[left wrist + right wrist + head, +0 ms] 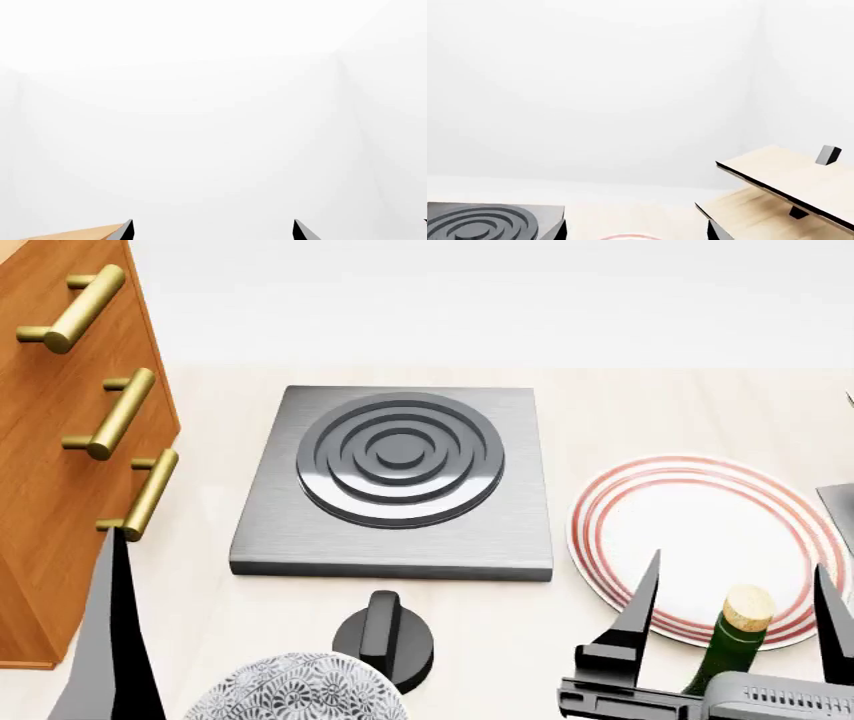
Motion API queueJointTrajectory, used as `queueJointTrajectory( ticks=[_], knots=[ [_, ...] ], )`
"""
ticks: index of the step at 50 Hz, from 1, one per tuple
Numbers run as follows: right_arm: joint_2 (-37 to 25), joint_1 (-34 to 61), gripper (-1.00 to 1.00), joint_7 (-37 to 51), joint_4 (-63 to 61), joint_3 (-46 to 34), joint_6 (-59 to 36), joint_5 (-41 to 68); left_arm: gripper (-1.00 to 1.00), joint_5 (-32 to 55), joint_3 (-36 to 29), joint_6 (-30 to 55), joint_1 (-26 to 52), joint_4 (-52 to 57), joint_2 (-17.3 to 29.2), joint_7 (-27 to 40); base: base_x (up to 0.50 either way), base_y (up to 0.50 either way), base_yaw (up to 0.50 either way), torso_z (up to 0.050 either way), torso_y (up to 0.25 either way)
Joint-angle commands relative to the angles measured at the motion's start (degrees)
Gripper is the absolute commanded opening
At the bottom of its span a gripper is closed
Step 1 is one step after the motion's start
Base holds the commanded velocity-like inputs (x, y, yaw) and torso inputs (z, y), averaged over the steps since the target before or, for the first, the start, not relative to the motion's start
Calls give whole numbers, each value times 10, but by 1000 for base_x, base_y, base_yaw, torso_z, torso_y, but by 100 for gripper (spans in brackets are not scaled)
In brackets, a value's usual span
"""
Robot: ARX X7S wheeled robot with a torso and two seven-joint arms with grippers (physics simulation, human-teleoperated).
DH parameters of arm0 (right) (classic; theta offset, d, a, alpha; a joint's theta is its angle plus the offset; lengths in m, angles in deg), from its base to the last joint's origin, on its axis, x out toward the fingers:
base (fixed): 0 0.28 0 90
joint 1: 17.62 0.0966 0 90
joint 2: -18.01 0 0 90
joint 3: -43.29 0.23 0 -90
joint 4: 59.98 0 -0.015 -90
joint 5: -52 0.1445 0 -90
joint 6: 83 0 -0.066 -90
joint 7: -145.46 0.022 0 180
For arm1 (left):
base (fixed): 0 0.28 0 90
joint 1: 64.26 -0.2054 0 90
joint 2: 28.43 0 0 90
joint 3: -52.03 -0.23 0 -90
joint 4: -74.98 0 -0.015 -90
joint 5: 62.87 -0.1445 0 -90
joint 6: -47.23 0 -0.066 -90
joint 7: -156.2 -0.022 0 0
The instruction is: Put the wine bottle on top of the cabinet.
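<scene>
Right now my right gripper (737, 615) stands wide open, its fingers either side of the wine bottle (730, 640) without touching its corked neck, so I judge a grasp is being lined up. That bottle stands upright at the near right of the worktop (641, 410), in front of the red-ringed plate (707, 535). My left gripper (213, 230) is spread and empty. Far left stands the cabinet (54, 490).

Head camera close above hob (394, 480), right wrist level, sharing hob (490, 222)
</scene>
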Motion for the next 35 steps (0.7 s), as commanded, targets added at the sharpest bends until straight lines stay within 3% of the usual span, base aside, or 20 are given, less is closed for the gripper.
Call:
queueJointTrajectory(
  ticks=[1,23,24,35],
  knots=[
    [10,-11,100,-5,27,0,17,-1,100,0,0,1,0,0,0,2,0,0,0,0,0],
    [19,-25,100,-7,41,-3,33,-6,100,1,0,4,0,0,0,2,0,0,0,0,0],
    [19,-25,-100,-8,42,-3,34,-7,100,1,-1,4,0,0,0,2,0,0,0,0,0],
    [25,-29,-100,-11,51,-5,43,-12,100,1,0,5,0,0,0,2,0,0,0,0,0]
  ],
)
